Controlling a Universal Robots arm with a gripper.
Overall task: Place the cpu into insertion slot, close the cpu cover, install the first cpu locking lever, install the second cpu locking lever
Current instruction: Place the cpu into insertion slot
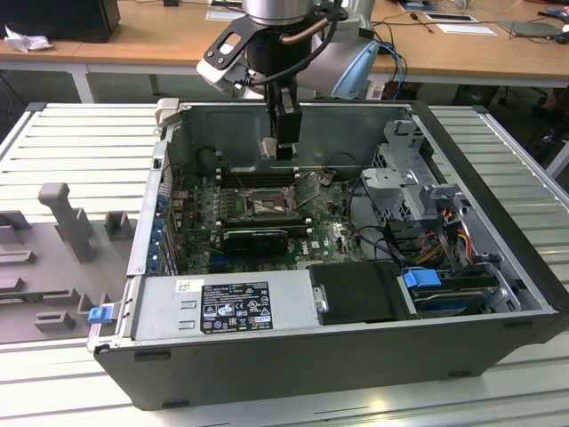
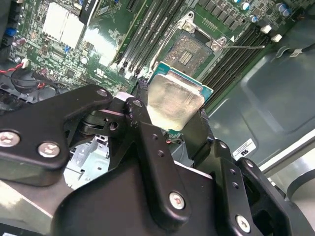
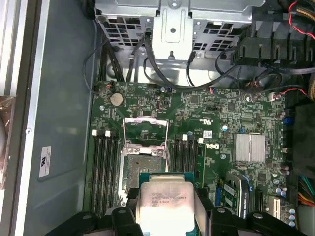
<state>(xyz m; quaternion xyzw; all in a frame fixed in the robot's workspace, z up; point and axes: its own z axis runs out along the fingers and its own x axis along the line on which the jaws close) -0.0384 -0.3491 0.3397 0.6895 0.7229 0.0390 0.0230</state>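
Observation:
My gripper (image 3: 166,209) is shut on the cpu (image 3: 165,199), a small square chip with a pale silvery top on a green board; black fingers (image 2: 140,115) press on two opposite edges. The same cpu (image 2: 174,101) shows in the second wrist view. In the exterior view the gripper (image 1: 284,147) hangs inside the open computer case, above the motherboard. The insertion slot (image 3: 145,169) lies below and close to the cpu, bare, with its greyish contact field (image 2: 189,49) exposed. The cpu cover (image 3: 145,130) stands swung open at the slot's far side. A thin lever wire (image 2: 246,46) sticks out beside the socket.
Long black memory slots (image 3: 106,172) flank the socket on both sides. A black graphics card (image 1: 256,238) lies nearer the power supply (image 1: 222,307). A metal drive cage (image 1: 413,182) with cables stands at the exterior view's right. Case walls (image 1: 173,133) surround the board.

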